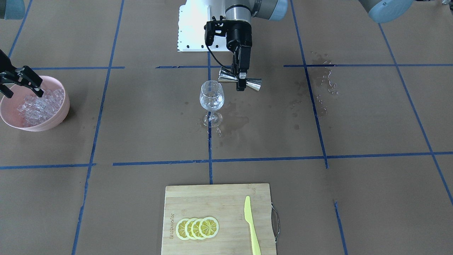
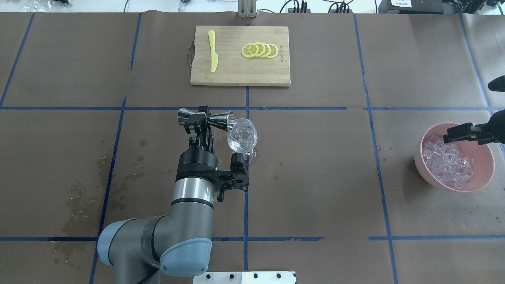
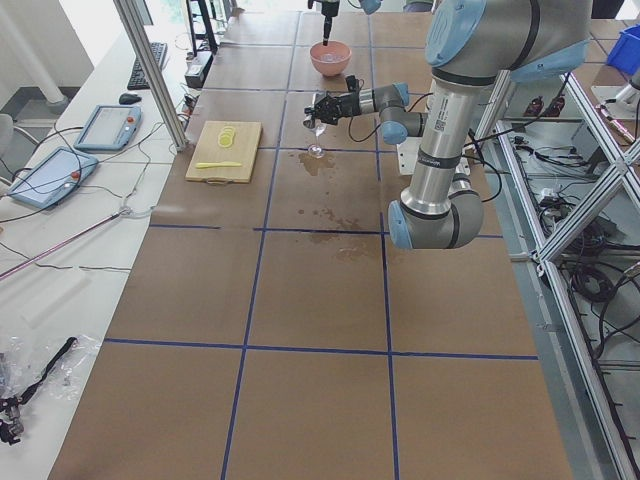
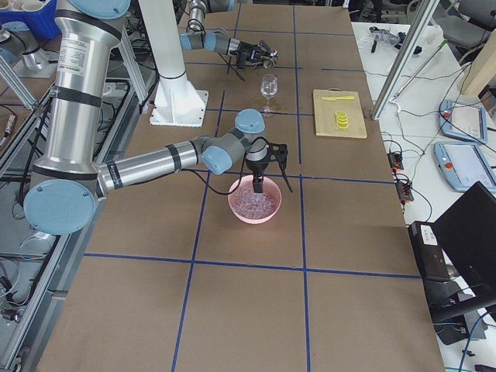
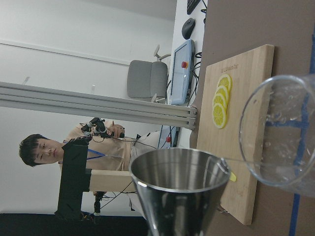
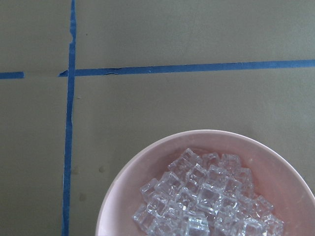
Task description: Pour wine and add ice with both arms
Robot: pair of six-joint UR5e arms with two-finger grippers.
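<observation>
My left gripper (image 1: 241, 80) (image 2: 200, 120) is shut on the waist of a steel double jigger (image 1: 226, 75) (image 2: 221, 120), held on its side. One mouth of the jigger is at the rim of a clear wine glass (image 1: 211, 95) (image 2: 242, 136) standing mid-table. In the left wrist view the jigger's cup (image 5: 179, 179) looks bare steel with no wine showing, and the glass (image 5: 280, 137) is speckled with droplets. My right gripper (image 1: 22, 91) is open and empty, its fingers (image 2: 457, 133) just above the ice (image 1: 39, 106) (image 6: 206, 196) piled in a pink bowl (image 1: 58, 118) (image 2: 484, 173).
A wooden cutting board (image 1: 212, 198) (image 2: 236, 75) with several lemon slices (image 1: 197, 228) and a yellow knife (image 1: 252, 226) lies at the operators' side. Wet stains (image 1: 324, 85) (image 2: 90, 189) mark the brown paper. The white base block (image 1: 193, 32) stands behind the glass.
</observation>
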